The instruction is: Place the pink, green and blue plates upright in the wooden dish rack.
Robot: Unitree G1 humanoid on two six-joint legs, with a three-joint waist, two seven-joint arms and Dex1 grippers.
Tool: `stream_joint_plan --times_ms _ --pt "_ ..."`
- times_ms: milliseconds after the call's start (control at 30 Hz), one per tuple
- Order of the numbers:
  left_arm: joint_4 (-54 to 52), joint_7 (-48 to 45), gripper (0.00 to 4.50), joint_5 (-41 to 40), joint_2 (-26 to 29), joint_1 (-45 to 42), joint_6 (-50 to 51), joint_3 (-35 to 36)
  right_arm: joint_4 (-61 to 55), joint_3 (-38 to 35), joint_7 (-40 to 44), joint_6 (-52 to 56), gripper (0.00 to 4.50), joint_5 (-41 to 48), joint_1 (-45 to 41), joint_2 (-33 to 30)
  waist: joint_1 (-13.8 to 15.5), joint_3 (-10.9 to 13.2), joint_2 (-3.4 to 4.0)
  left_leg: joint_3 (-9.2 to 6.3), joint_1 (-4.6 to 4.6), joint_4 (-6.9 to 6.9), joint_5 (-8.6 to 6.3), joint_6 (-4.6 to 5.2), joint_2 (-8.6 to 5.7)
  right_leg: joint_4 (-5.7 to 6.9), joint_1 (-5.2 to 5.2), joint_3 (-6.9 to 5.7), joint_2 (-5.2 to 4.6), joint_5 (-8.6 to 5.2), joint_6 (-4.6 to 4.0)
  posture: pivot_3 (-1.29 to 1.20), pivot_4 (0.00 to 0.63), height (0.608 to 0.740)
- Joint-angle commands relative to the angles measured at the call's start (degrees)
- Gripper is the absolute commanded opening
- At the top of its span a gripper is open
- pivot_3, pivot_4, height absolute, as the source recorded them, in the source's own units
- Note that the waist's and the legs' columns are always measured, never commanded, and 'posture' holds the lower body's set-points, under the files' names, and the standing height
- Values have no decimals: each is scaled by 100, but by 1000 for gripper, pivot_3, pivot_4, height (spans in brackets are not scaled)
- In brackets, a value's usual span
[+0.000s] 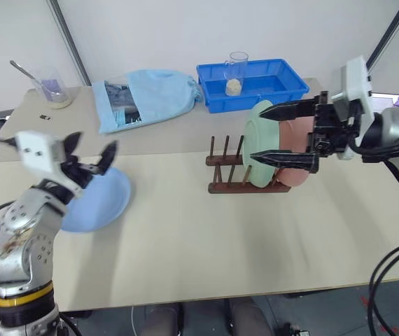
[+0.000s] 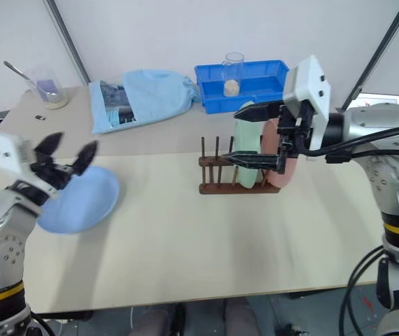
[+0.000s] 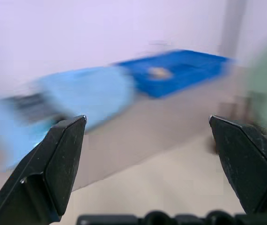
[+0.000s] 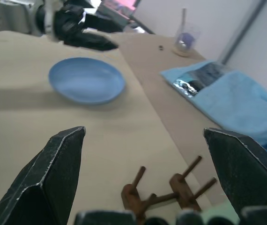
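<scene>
The wooden dish rack [image 1: 229, 170] stands right of the table's middle. A green plate [image 1: 258, 173] and a pink plate [image 1: 296, 175] stand upright in its right end. My right gripper [image 1: 259, 133] hovers open just above these plates, pointing left, with nothing between its fingers. The blue plate [image 1: 105, 203] lies flat on the table at the left and shows in the right wrist view too as the blue plate [image 4: 86, 79]. My left gripper [image 1: 94, 143] is open and empty, raised over the far edge of the blue plate.
At the back stands a blue bin [image 1: 252, 84] with a glass beaker [image 1: 236, 73] in it. A light-blue cloth bag [image 1: 147, 98] lies to its left. A beaker with a spoon [image 1: 52, 87] sits at the far left corner. Several rack pegs [image 1: 226, 148] left of the green plate stand free.
</scene>
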Motion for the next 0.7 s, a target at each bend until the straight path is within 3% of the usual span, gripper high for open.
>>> stream_joint_plan --times_ms 33,233,500,600,700 --pt "-318 1304 4500 149 -417 501 590 872 243 139 346 -470 4468 -348 -185 167 9 -1 -2 4 5 0 -1 0 1 1 1 0 -1 2 -2 0 150 740" --pt "-176 2371 4500 -103 -1010 602 1468 1388 532 259 602 -686 4468 -579 -404 529 88 -3 -11 -2 -2 0 4 -10 -4 2 -4 -4 -3 9 -4 0 150 740" --pt "278 2776 4500 -379 -1198 174 2729 1221 611 310 743 -656 4468 -749 -609 717 63 -12 -27 -4 9 0 11 -22 -5 4 3 -7 2 15 -8 0 150 740" --pt "416 2939 3632 -370 -1355 -10 2998 1233 584 331 746 -626 4500 -785 -668 778 37 -12 -27 -4 8 0 11 -22 -5 5 1 -7 1 15 -9 0 150 740" --pt "433 3023 2211 -368 -1466 -167 3148 1226 554 344 744 -607 4500 -819 -695 814 36 -12 -27 -4 9 0 11 -23 -6 6 2 -7 0 16 -9 0 150 740"
